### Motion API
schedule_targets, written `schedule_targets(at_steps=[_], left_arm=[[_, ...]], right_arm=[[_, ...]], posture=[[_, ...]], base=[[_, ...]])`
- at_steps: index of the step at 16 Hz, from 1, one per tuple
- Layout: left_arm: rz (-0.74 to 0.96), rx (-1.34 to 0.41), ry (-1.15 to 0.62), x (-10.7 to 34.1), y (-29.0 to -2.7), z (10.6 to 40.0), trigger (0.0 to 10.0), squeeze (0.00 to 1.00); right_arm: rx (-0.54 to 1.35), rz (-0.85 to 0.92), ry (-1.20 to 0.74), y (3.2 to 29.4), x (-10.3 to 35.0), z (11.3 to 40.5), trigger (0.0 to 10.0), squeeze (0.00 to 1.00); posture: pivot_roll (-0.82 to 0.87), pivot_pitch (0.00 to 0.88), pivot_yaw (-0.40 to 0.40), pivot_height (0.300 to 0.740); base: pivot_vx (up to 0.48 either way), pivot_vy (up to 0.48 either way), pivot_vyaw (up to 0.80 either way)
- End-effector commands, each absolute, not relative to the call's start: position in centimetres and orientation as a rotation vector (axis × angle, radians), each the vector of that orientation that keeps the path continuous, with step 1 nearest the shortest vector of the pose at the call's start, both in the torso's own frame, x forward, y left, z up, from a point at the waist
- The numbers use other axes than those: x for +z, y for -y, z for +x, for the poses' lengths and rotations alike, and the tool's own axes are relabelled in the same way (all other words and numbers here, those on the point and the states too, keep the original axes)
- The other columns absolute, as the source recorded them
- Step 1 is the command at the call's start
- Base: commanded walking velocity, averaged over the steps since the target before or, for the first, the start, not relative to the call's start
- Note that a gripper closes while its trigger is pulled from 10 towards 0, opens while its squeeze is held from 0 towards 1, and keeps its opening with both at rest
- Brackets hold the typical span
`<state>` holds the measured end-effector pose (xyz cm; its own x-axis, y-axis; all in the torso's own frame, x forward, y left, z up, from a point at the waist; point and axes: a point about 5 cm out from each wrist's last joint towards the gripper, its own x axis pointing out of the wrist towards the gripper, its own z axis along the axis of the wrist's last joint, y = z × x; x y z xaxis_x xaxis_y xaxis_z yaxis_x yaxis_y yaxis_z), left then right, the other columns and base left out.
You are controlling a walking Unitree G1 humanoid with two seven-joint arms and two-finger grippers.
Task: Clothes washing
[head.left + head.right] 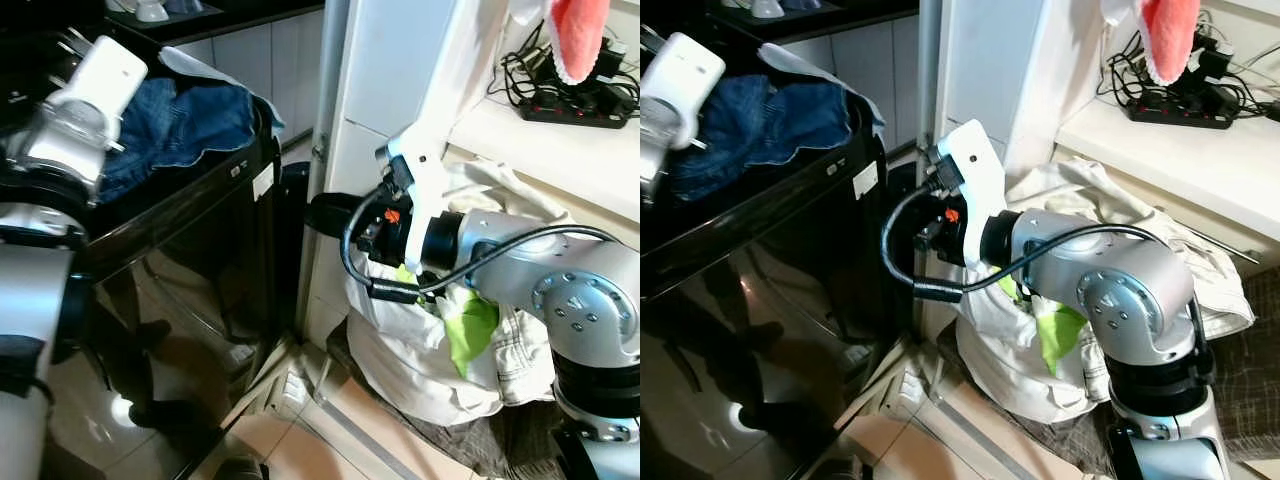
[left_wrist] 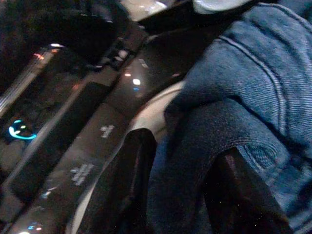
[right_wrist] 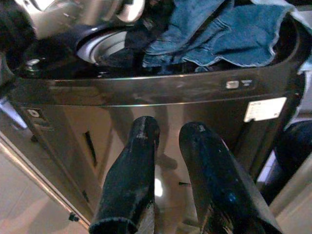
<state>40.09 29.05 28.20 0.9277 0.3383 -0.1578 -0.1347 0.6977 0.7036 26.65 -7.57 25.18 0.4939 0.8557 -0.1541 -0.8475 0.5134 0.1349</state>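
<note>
A black top-loading washing machine (image 1: 200, 190) stands at the left with its top open. Blue jeans (image 1: 190, 120) are heaped in the opening and spill over its rim. My left arm reaches over the machine. In the left wrist view my left gripper (image 2: 187, 146) has a thick fold of the jeans (image 2: 195, 126) between its two fingers, above the drum's pale rim (image 2: 151, 112). My right gripper (image 3: 168, 129) hangs beside the machine's glossy side wall (image 3: 170, 112), its fingers a little apart with nothing between them.
A white laundry sack (image 1: 420, 350) stuffed with pale cloth and a green garment (image 1: 470, 330) sits on a brown cloth-covered seat behind my right arm. A white cabinet (image 1: 400, 60) rises next to the machine. A power strip (image 1: 570, 105) is on the counter and a pink cloth (image 1: 580, 35) hangs above it.
</note>
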Motion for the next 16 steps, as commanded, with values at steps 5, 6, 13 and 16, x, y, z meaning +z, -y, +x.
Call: schedule_targets(at_steps=[5, 6, 13, 16], left_arm=[[0.768, 0.234, -0.271, 31.3, -29.8, 39.5, 10.0, 1.00], [0.701, 0.157, -0.305, 30.5, -29.7, 39.4, 10.0, 1.00], [0.550, 0.182, -0.377, 26.8, -33.1, 36.5, 10.0, 1.00], [0.508, 0.162, -0.323, 26.4, -34.3, 34.4, 10.0, 0.00]], right_arm=[[0.986, 0.025, -0.210, 7.9, 25.4, 27.4, 10.0, 0.00], [0.981, 0.023, -0.215, 8.0, 25.3, 27.4, 10.0, 0.00], [0.972, 0.038, -0.239, 8.3, 24.8, 27.2, 10.0, 0.00], [1.041, 0.066, -0.195, 8.2, 25.0, 26.7, 10.0, 0.00]], posture=[[0.06, 0.000, -0.075, 0.740], [0.05, 0.000, -0.072, 0.740], [0.04, 0.000, -0.069, 0.740], [0.06, 0.000, -0.083, 0.740]], base=[[0.000, 0.000, 0.00], [0.000, 0.000, 0.00], [0.000, 0.000, 0.00], [0.000, 0.000, 0.00]])
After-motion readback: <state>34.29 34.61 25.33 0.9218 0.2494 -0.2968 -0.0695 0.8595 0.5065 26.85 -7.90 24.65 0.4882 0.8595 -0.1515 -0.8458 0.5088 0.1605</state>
